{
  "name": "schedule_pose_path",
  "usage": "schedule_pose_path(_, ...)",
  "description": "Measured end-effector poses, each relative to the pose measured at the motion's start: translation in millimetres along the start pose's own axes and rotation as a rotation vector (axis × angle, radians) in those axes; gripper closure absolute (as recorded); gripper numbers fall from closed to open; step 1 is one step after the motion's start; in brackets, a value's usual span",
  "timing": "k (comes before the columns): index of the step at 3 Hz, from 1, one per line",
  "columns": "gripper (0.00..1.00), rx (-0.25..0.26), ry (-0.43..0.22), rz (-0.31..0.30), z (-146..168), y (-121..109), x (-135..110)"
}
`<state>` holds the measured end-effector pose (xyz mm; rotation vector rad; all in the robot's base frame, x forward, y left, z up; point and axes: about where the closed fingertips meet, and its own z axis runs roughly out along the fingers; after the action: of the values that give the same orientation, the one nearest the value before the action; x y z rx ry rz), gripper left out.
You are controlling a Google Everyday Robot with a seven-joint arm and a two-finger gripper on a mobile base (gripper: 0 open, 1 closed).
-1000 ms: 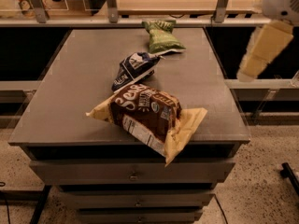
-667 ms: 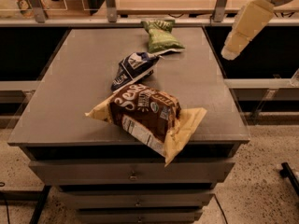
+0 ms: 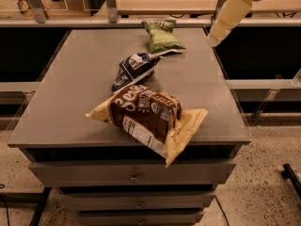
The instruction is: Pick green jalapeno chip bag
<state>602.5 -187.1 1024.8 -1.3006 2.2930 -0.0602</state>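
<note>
Bags x3 on grey desk (image 3: 70, 102), 1 crinkled olive-green chip bag (image 3: 161, 39) rear, 1 navy-white bag (image 3: 132, 70) mid, 1 brown-tan bag (image 3: 148, 114) front, cream gripper (image 3: 217, 34) upper right, open/shut unclear.

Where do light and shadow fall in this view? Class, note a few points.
Camera view: warm, dim light; the crinkled olive-green chip bag sits evenly lit at the far edge; the large brown-and-tan bag shades the grey cabinet top beneath it; the cream claw hangs bright at upper right.

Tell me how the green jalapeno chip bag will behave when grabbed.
The green jalapeno chip bag looks crinkled and puffy, so it is probably light and crushable. Its pinched top likely flops. On the smooth table, it may slide if nudged. The tool hovers right of it.
</note>
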Motion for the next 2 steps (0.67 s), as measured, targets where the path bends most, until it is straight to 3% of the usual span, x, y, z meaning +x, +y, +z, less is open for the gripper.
schedule_pose_path(1, 0.00, -0.058, -0.086, 0.063, 25, 3, -32)
schedule_pose_path(2, 0.00, -0.099, -0.198, 0.162, 60, 11, -95)
